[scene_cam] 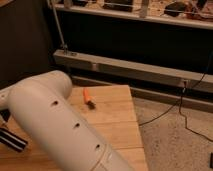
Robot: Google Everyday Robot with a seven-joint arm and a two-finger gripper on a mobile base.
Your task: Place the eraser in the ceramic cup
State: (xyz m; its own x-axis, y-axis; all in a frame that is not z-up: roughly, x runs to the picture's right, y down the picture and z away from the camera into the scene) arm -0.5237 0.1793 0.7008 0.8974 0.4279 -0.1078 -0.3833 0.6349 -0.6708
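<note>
the big white arm (55, 120) covers the lower left of the wooden table (117, 125) and hides the gripper, so i cannot tell its state; the striped black eraser (12, 140) peeks out beneath the arm, with a small orange thing (87, 96) farther right.

The robot arm (65, 125) filling the lower left of the frame has a smooth off-white plastic shell with a soft sheen, dotted with small dark holes. The desk (112, 117) is pale wood in joined planks, its grain visible and its finish satin. At the lower left edge the eraser (12, 140) looks matt black with white stripes. The rail (135, 70) across the middle is dull grey metal. The floor (175, 145) at right is speckled and rough. The claw is out of frame.
</note>
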